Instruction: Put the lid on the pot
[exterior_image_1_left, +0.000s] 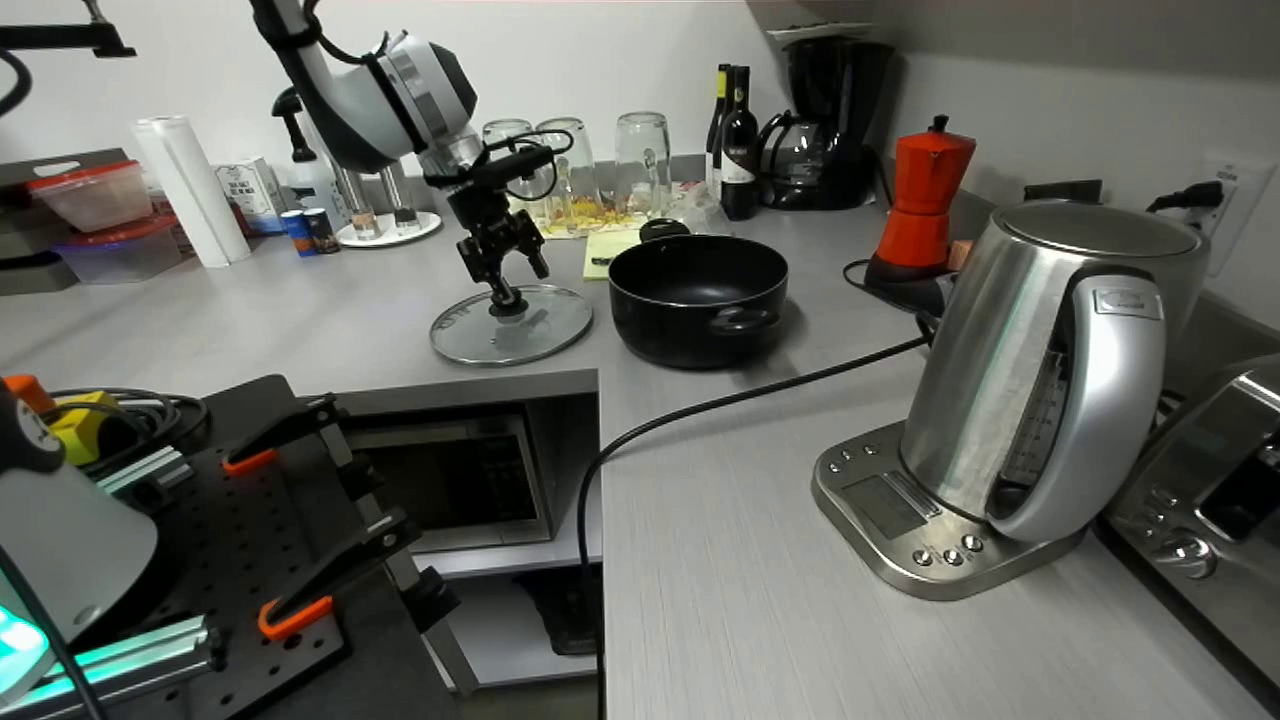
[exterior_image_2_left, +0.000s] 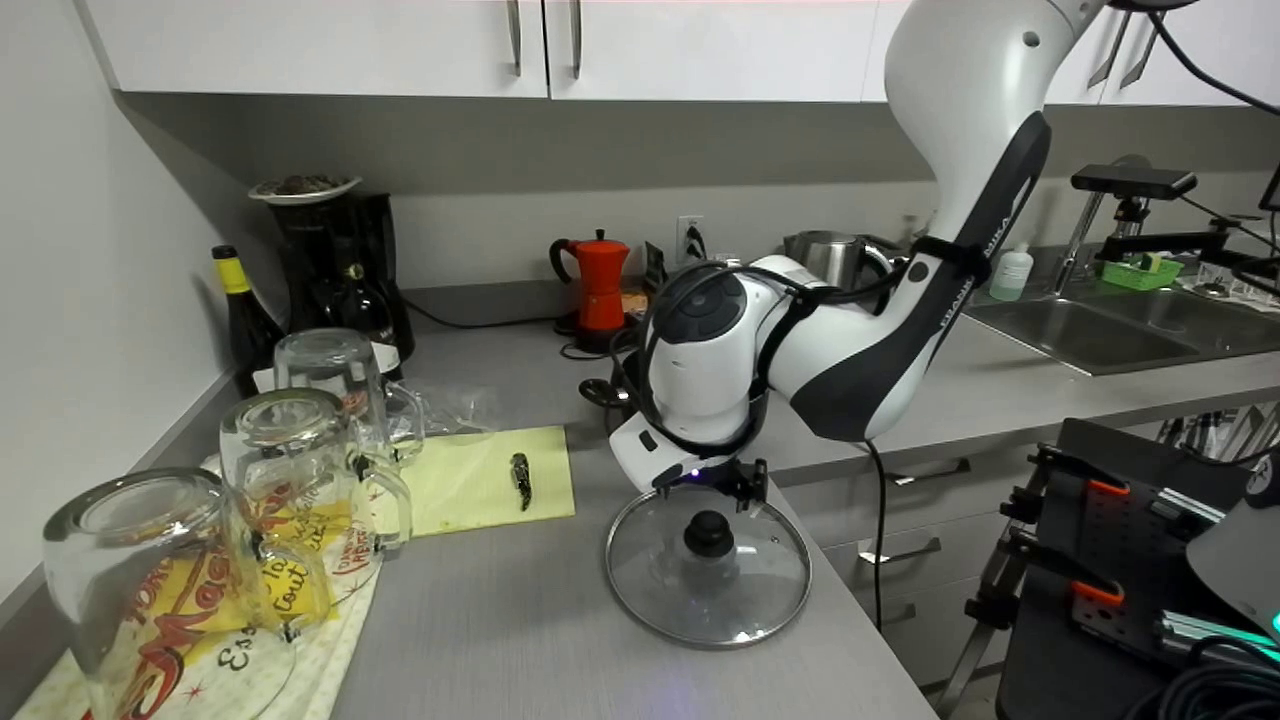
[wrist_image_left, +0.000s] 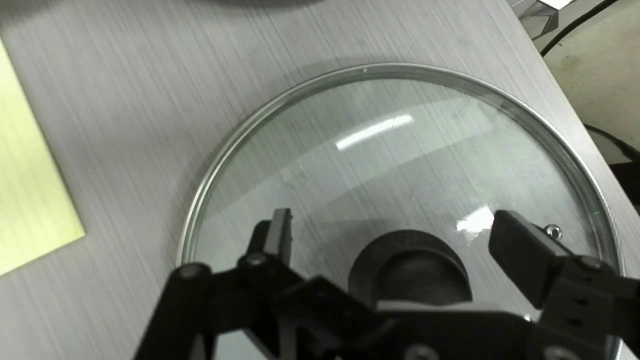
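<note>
Crowding the grey counter (exterior_image_1_left: 720, 540) are three glass mugs (exterior_image_2_left: 285, 460), two dark bottles (exterior_image_1_left: 739, 150) and one black coffee maker (exterior_image_1_left: 840, 120), all near one another. One red moka pot (exterior_image_1_left: 922, 195) stands near the coffee maker, and one steel kettle (exterior_image_1_left: 985, 370) sits on its base (exterior_image_1_left: 885, 505) beside one toaster (exterior_image_1_left: 1215, 530). One black cord (exterior_image_1_left: 780, 381) runs across the counter on the kettle's side of the pot (exterior_image_1_left: 660, 330), then drops over the edge. One yellow sheet (exterior_image_2_left: 460, 490) lies beside the mugs, with one small dark object (exterior_image_2_left: 521, 480) on it (too small to name). Farther off are two red-lidded tubs (exterior_image_1_left: 120, 258), one white roll (exterior_image_1_left: 190, 190), two little cans (exterior_image_1_left: 298, 232) side by side and one white plate (exterior_image_1_left: 425, 230).

The pot (there is one) stands upright, its two short handles (exterior_image_1_left: 743, 320) jutting from opposite sides; in an exterior view the arm (exterior_image_2_left: 840, 370) blocks most of it. One lid (wrist_image_left: 360, 170), glass with a metal rim, lies flat on the counter just beside the pot and near the edge, its single black knob (wrist_image_left: 407, 265) uppermost. Over the lid hangs one gripper (wrist_image_left: 395, 242), its two fingers (wrist_image_left: 522, 255) set wide apart, with the knob showing between them in the wrist view (whether a fingertip touches it, I cannot tell).
</note>
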